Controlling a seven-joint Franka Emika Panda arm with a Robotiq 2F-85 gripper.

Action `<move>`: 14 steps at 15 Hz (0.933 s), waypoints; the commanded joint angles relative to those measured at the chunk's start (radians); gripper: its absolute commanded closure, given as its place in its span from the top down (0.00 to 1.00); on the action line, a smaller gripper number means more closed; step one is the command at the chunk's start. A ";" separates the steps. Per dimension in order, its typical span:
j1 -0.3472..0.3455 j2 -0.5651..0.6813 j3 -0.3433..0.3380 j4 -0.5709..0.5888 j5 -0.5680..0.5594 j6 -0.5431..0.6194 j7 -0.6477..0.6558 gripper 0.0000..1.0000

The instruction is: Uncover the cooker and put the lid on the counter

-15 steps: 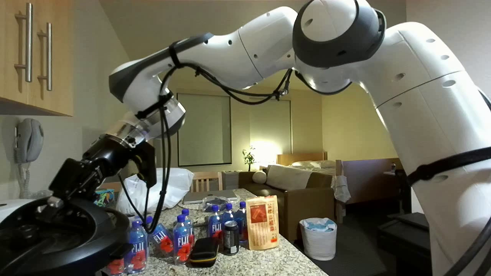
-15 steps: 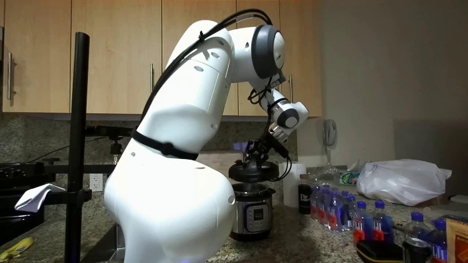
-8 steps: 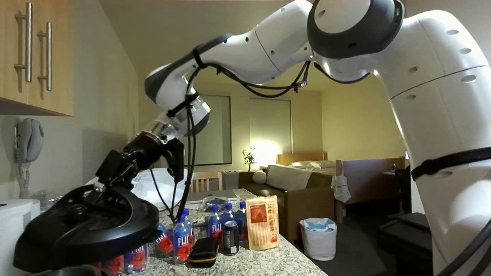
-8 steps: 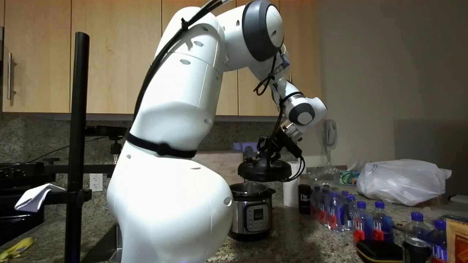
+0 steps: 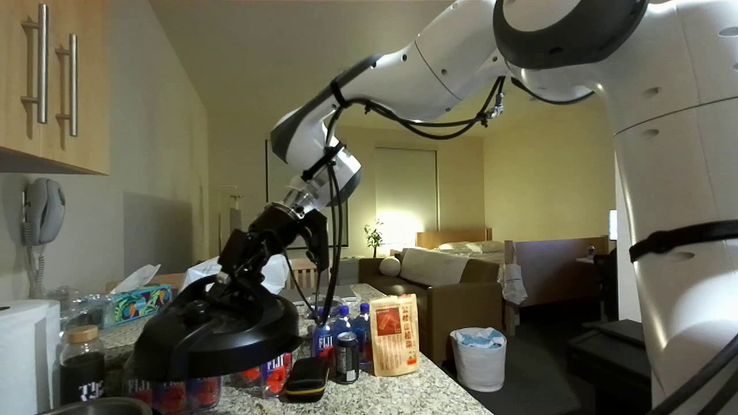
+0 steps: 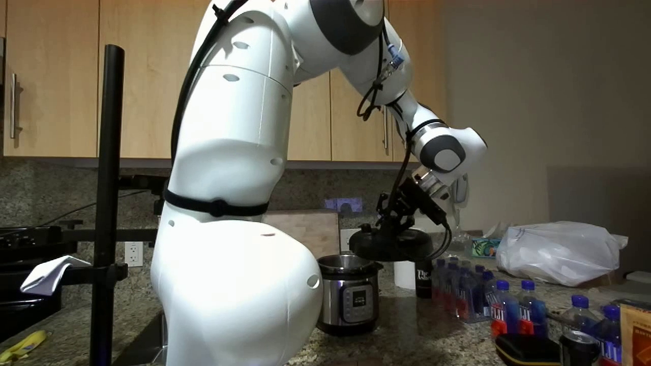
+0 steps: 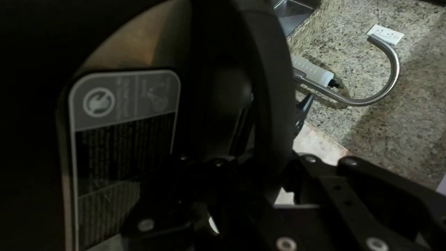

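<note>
Lid, black and round, held close to level in the air above the granite counter. In an exterior view it hangs higher than the cooker and to its right, apart from it. The cooker stands upright on the counter, its steel pot uncovered. The gripper clasps the lid from its upper side; where exactly the parts meet, black against black, is hard to make out. In the wrist view the lid covers the left half, bearing a printed label with small text too blurred to read; to its right appear a curved metal pipe, a pale plastic bottle and a wall outlet. Behind the cooker, a wooden board stands partly hidden by the white arm. A paper towel roll and a dark jar stand near the cooker. Farther along, water bottles form a group, with a white plastic bag and a tissue box beyond. A black case, a can and a paper pouch complete the row.
</note>
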 commanded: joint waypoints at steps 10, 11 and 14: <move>-0.033 -0.044 -0.066 -0.092 0.003 0.018 0.000 0.04; -0.033 -0.045 -0.066 -0.092 0.004 0.018 0.000 0.04; -0.040 -0.039 -0.072 -0.098 0.008 0.034 0.000 0.03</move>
